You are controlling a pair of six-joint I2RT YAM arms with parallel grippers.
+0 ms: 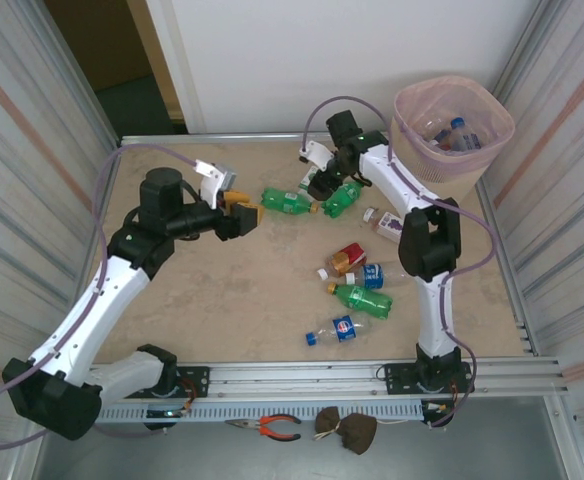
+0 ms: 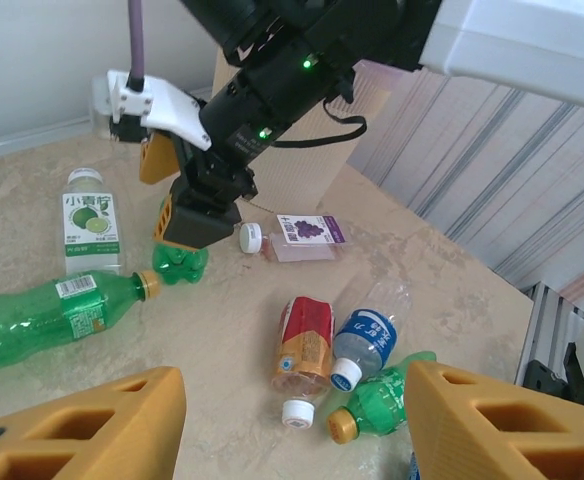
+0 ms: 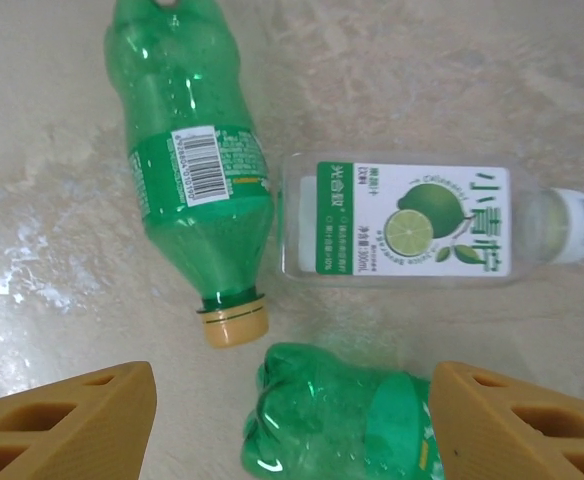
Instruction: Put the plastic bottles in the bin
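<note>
The right fingers (image 3: 64,420) stand apart, above a green bottle (image 3: 337,425). Just beyond them lies a clear bottle (image 3: 412,232) labelled "小青柠". The left fingers (image 2: 82,430) stand apart, empty.

The left arm (image 1: 82,320) and the right arm (image 1: 430,310) share one build: slim white shell links joined by bulky black joint housings, each on a black base (image 1: 47,395). A thin greyish-purple cable (image 2: 137,40) runs along each arm, and a white bracket (image 2: 157,100) sits at the wrist. The left gripper (image 2: 292,425) and the right gripper (image 3: 292,400) carry ochre-orange plastic fingers (image 2: 82,425), wedge-shaped with hollow triangular cut-outs. Small green lights (image 2: 305,64) glow on the right arm's black wrist housing, beside a thin black strap (image 2: 347,120)
</note>
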